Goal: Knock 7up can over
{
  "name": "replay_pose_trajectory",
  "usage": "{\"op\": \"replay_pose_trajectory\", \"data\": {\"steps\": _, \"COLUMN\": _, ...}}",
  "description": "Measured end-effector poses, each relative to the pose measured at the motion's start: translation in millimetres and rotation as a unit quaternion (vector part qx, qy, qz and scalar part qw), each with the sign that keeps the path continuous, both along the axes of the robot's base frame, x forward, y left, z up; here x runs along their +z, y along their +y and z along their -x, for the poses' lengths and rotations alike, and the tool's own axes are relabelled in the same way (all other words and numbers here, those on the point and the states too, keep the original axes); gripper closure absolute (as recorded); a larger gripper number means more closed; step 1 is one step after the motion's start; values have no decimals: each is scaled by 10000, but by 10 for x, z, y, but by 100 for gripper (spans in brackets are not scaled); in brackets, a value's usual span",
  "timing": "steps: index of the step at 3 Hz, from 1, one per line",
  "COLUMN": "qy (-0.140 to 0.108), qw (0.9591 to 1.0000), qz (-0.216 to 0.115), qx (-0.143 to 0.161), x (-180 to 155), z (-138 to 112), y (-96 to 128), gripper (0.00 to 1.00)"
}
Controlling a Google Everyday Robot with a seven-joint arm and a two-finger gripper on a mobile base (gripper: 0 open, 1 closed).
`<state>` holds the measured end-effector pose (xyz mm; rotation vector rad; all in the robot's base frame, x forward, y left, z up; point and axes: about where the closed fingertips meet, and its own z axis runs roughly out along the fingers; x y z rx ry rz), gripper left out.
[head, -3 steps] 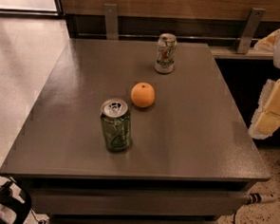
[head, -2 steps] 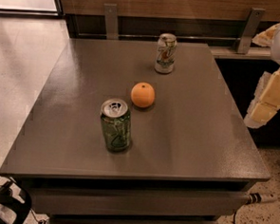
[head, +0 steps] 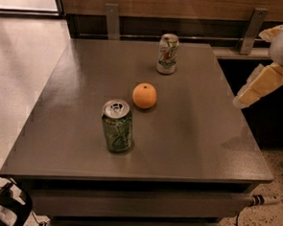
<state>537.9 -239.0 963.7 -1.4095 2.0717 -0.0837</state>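
The 7up can [head: 167, 53] is pale white-silver with green lettering. It stands upright near the far edge of the grey table [head: 202, 138]. My gripper [head: 261, 62] hangs at the right edge of the view, above the table's right side and well to the right of the can. Its two cream fingers are spread apart with nothing between them: a lower finger [head: 258, 86] and an upper one [head: 272, 32]. The gripper is not touching the can.
A darker all-green can [head: 117, 126] stands upright near the table's front left. An orange [head: 145, 96] lies mid-table between the two cans. A wooden wall with metal brackets [head: 112, 21] runs behind the table. Pale floor lies to the left.
My gripper has moved left and a little down, closer over the table's right edge. Both cans and the orange have not moved.
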Motion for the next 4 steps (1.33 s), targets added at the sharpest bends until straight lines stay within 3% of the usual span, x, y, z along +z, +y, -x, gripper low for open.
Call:
{"op": "replay_pose_trajectory", "data": {"steps": 1, "qy": -523, "qw": 9959, "qz": -677, "qx": -282, "x": -111, "z": -390, "y": -151, "gripper": 0}}
{"op": "replay_pose_trajectory", "data": {"steps": 2, "qy": -1089, "qw": 9832, "qz": -1401, "qx": -426, "x": -110, "z": -845, "y": -245, "gripper": 0}}
{"op": "replay_pose_trajectory", "data": {"steps": 3, "qy": -1467, "qw": 9675, "qz": -2033, "qx": -318, "x": -43, "z": -1224, "y": -159, "gripper": 0}}
{"op": "replay_pose_trajectory", "data": {"steps": 4, "qy": -1646, "qw": 9531, "qz": -2538, "qx": -132, "x": 49, "z": -1471, "y": 42, "gripper": 0}}
